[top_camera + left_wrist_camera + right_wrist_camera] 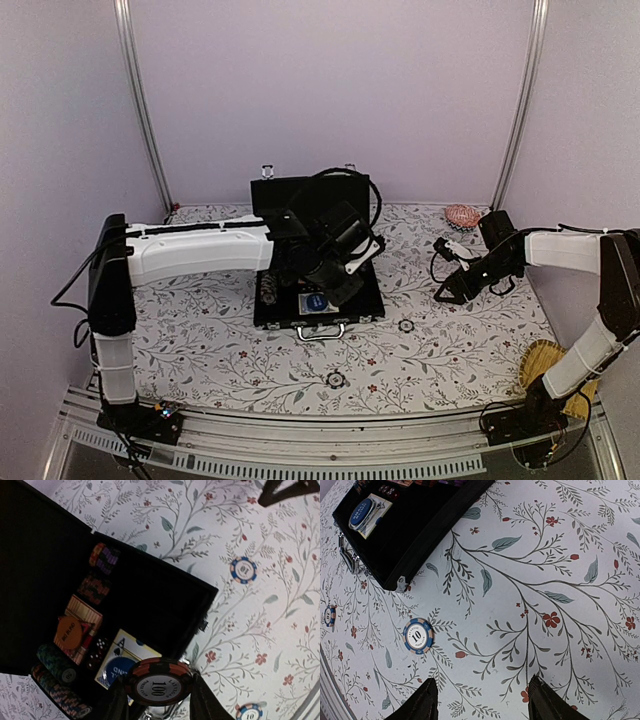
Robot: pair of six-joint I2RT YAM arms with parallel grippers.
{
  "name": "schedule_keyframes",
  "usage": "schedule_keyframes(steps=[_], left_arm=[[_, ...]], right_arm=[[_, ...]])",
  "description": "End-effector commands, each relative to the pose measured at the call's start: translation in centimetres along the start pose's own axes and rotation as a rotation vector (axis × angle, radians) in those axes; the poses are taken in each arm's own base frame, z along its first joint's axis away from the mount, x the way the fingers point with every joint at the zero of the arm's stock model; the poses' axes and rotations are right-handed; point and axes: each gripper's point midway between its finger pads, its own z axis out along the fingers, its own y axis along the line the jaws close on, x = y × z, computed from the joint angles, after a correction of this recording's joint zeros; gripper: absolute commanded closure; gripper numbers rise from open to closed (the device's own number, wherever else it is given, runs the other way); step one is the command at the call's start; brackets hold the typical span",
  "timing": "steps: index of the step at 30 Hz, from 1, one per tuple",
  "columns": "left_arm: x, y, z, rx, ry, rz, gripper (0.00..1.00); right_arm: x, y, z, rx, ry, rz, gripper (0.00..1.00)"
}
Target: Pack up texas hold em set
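I am in the middle of collecting the loose chips into the briefcase (150, 600), which lies open in the centre of the tabletop (560, 555) with its lid (285, 195) standing up at the back. My left end effector (160, 690) is closed about half way on a red-and-black chip (158, 681), held on edge between the two fingers, above the front part of the case. Below it I see the cards (132, 645), the red dice (97, 650) and the stacked chips (55, 672) along one side; the black floor beside them is free.

My right end effector (481, 682) stands open and holds nothing. It hangs over bare tabletop, with a blue chip (418, 635) near it, between it and the corner of the case.

I judge the next move is to lower the left arm and release the chip into the case, low enough that it does not roll. The case wall and the handle (322, 332) are close, so I should stay inside the rim. Then the right arm has open room to reach the blue chip; a second blue chip (335, 379) lies nearer the front edge.
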Motion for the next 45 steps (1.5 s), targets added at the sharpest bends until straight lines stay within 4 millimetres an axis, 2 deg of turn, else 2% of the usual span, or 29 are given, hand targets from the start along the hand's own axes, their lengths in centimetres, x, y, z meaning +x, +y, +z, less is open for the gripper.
schedule_keyframes(steps=[1,6,10,17,28,45], left_arm=[[-3.5,4.1,3.1,-0.139,-0.097,-0.051,0.63],[-3.9,5.1,6.0,-0.152,-0.103,-0.051,0.64],[-3.8,5.4,7.5,-0.161,-0.104,-0.046,0.64],[-2.6,6.6,10.0,-0.184,-0.086,-0.056,0.64],[-1.5,7.0,12.2,-0.185,-0.054,-0.037,0.64],[-0.7,8.9,15.8,-0.218,-0.012,-0.021,0.64]], right_arm=[[-1.0,0.1,-0.8,0.002,-0.029,-0.017,0.37],[-1.0,0.1,-0.9,0.007,-0.032,-0.019,0.37],[-1.0,0.1,-0.9,0.009,-0.031,-0.020,0.37],[-1.0,0.1,-0.8,0.007,-0.030,-0.019,0.37],[-0.8,0.0,-0.8,0.013,-0.023,-0.016,0.37],[-0.5,-0.2,-0.4,0.012,-0.011,-0.013,0.37]])
